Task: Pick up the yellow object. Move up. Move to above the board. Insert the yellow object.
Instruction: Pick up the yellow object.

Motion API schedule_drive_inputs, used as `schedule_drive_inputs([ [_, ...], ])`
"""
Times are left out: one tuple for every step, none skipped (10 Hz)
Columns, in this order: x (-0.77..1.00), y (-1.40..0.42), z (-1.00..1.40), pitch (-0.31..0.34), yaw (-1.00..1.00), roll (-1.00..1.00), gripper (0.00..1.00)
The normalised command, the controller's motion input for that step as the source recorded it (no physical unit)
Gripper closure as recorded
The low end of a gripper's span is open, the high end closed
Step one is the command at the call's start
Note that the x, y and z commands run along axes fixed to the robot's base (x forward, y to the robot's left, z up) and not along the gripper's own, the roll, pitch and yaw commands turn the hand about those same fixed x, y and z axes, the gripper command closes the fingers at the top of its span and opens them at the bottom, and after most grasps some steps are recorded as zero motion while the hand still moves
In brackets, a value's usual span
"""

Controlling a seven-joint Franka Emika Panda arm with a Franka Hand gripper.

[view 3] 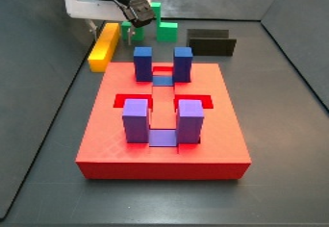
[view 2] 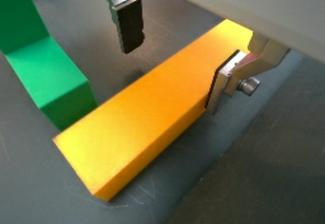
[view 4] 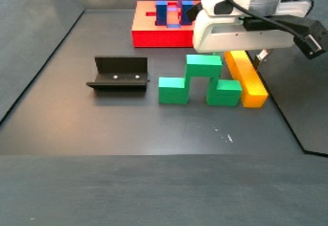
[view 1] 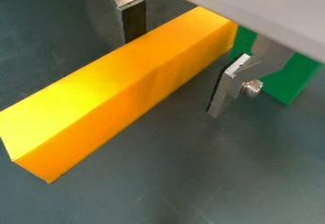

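Smooth plastic blocks, metal fingers, matt floor

The yellow object [view 1: 121,85] looks like smooth, faintly glossy plastic; the gripper [view 1: 178,57], over it, has brushed silver metal fingers [view 1: 229,85] with dull dark pads; the green block [view 2: 45,71] looks matt, the floor [view 4: 141,134] dark and scuffed.

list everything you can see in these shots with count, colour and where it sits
yellow object: 1, yellow-orange bar, lying flat on the floor between the gripper's fingers
board: 1, red square slab with recessed slots, on the floor away from the bar
upright blocks: 4 seen standing on the board, blue to purple; low blue pieces sit in its slots
green arch-shaped block: 1, green, on the floor right beside the bar
fixture: 1, black bracket, on the floor past the green block
gripper: 1, silver fingers with dark pads, lowered astride the bar's middle; in a wrist view one finger stands clear of the bar, so open
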Motion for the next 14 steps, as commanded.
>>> schedule_drive_inputs([
  [-0.03,0.0,-0.06,0.0,0.0,0.01,0.0],
  [-0.02,0.0,0.0,0.0,0.0,0.0,0.0],
  [-0.04,0.0,-0.05,0.0,0.0,-0.03,0.0],
  [-0.01,0.09,-0.14,0.0,0.03,0.0,0.0],
  [0.0,0.0,-0.04,0.0,0.02,0.0,0.0],
  [-0.03,0.0,0.0,0.0,0.0,0.0,0.0],
  [-0.02,0.0,0.0,0.0,0.0,0.0,0.0],
  [-0.03,0.0,0.0,0.0,0.0,0.0,0.0],
  [-0.02,0.0,0.0,0.0,0.0,0.0,0.0],
  [-0.02,0.0,0.0,0.0,0.0,0.0,0.0],
  [0.0,0.0,0.0,0.0,0.0,0.0,1.0],
  [0.0,0.0,0.0,0.0,0.0,0.0,1.0],
  [0.0,0.0,0.0,0.0,0.0,0.0,1.0],
  [0.0,0.0,0.0,0.0,0.0,0.0,1.0],
])
